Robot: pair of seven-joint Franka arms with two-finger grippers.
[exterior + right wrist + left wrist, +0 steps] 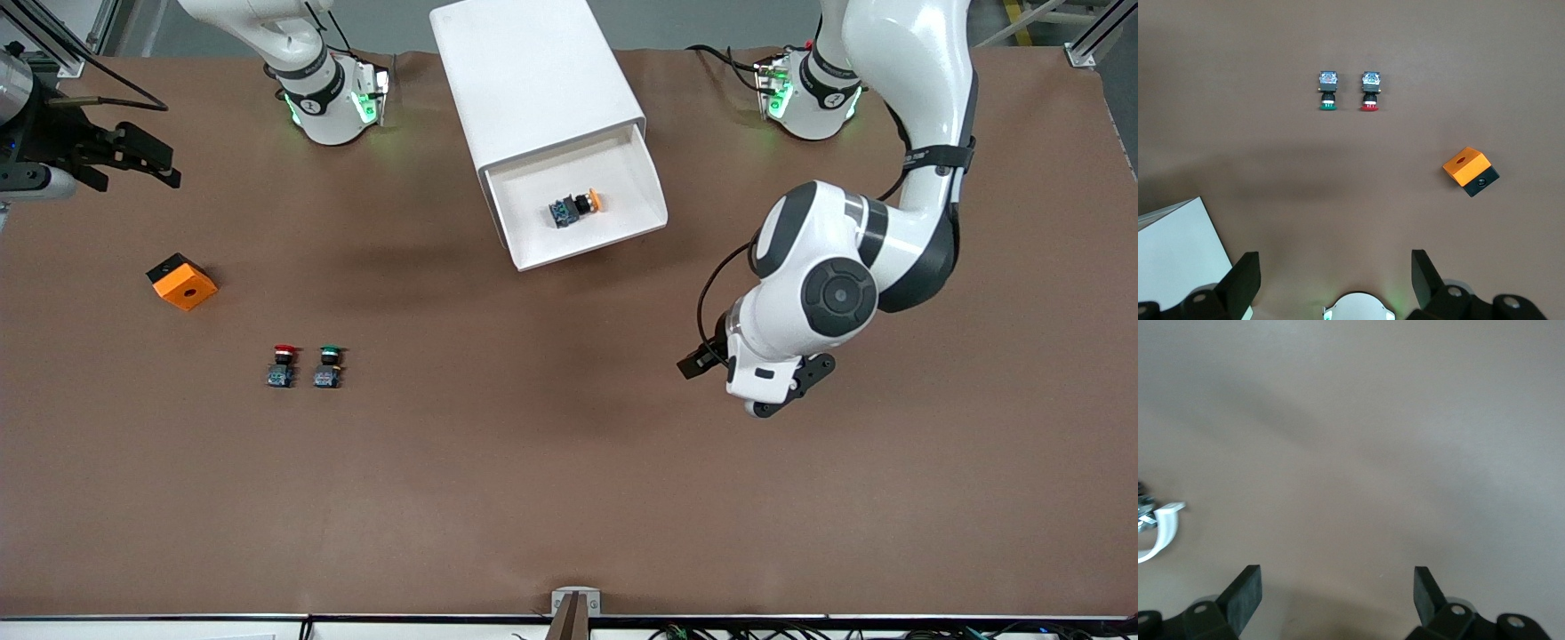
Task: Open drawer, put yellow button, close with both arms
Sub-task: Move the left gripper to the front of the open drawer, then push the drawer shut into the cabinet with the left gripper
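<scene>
The white cabinet [533, 80] lies near the arms' bases, and its drawer [642, 178] is pulled out toward the front camera. The yellow button [578, 207] lies on its side on the drawer's white floor. My left gripper [751, 391] [1338, 593] hangs open over bare brown table, toward the left arm's end and nearer the front camera than the drawer, with nothing between its fingers. My right gripper [133, 173] [1336, 277] is up high at the right arm's end, open and empty, and waits above the table near its own base [1358, 308].
A red-capped button [283, 364] [1369, 92] and a green-capped button [328, 365] [1328, 92] stand side by side on the table. An orange and black box [182, 282] [1470, 171] sits toward the right arm's end. A cabinet corner [1175, 257] shows in the right wrist view.
</scene>
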